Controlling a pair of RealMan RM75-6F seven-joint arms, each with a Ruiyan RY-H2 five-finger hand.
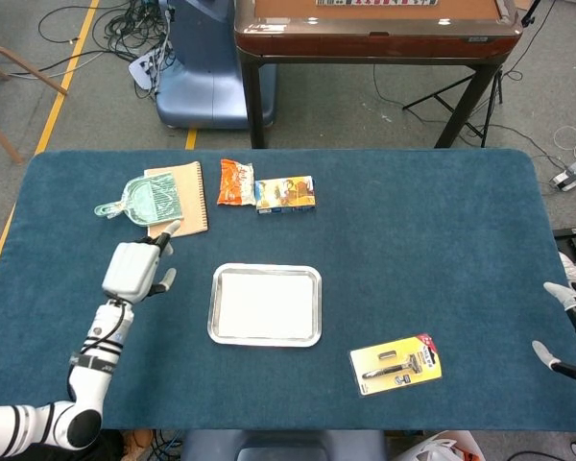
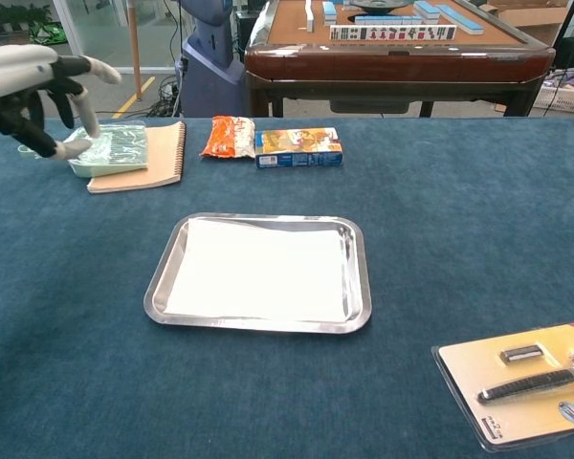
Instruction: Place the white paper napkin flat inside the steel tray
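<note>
The white paper napkin [image 1: 266,303] [image 2: 260,271] lies flat inside the steel tray [image 1: 313,305] [image 2: 359,277], covering most of its floor. My left hand [image 1: 134,267] [image 2: 33,81] hangs in the air well to the left of the tray, fingers spread, holding nothing. Only fingertips of my right hand [image 1: 568,327] show at the far right edge of the head view, apart and holding nothing; the chest view does not show it.
A green dustpan [image 1: 144,200] [image 2: 107,148] lies on a tan notebook [image 1: 192,197] [image 2: 158,158] at the back left. An orange snack bag [image 1: 235,181] [image 2: 228,136] and a small box [image 1: 285,193] [image 2: 298,146] sit behind the tray. A carded razor pack [image 1: 396,363] [image 2: 531,382] lies front right.
</note>
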